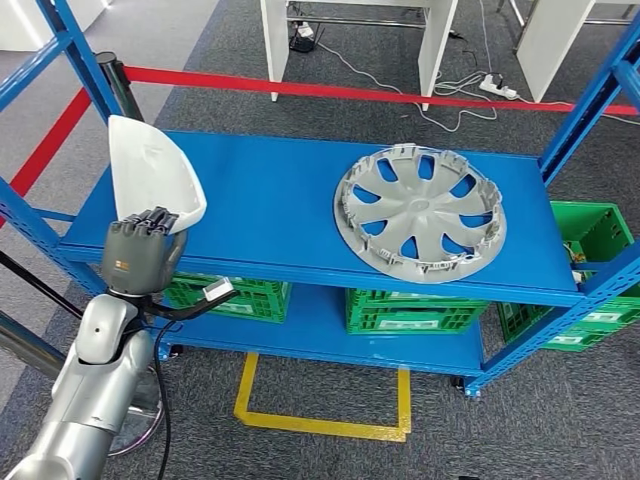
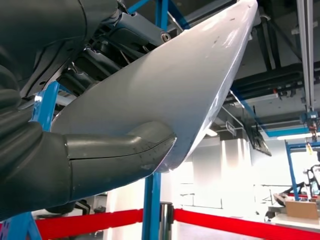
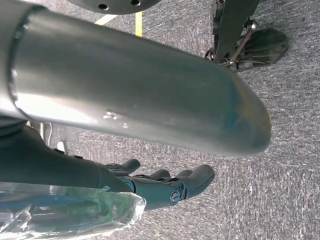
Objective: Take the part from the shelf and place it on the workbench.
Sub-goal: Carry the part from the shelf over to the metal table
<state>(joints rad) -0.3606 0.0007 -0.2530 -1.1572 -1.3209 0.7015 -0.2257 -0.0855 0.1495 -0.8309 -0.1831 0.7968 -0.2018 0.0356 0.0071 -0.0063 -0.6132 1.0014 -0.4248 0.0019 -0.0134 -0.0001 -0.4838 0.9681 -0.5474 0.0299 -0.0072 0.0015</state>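
- Left hand point(image 1: 140, 252) grips smooth, curved white plastic part point(image 1: 151, 175) above the blue metal shelf point(image 1: 272, 210).
- Right hand point(image 3: 166, 187): fingers apart, holding nothing.
- Round grey spoked wheel cover point(image 1: 420, 210) lies flat on the shelf.

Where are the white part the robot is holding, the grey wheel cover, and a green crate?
white part point(image 1: 151, 170), head view, its inner hollow.
wheel cover point(image 1: 420, 211), head view, its hub.
green crate point(image 1: 411, 311), head view, its front wall.

You can see a blue shelf point(image 1: 279, 200) with a grey wheel cover point(image 1: 420, 211) lying flat on top, green boxes point(image 1: 411, 311) below.
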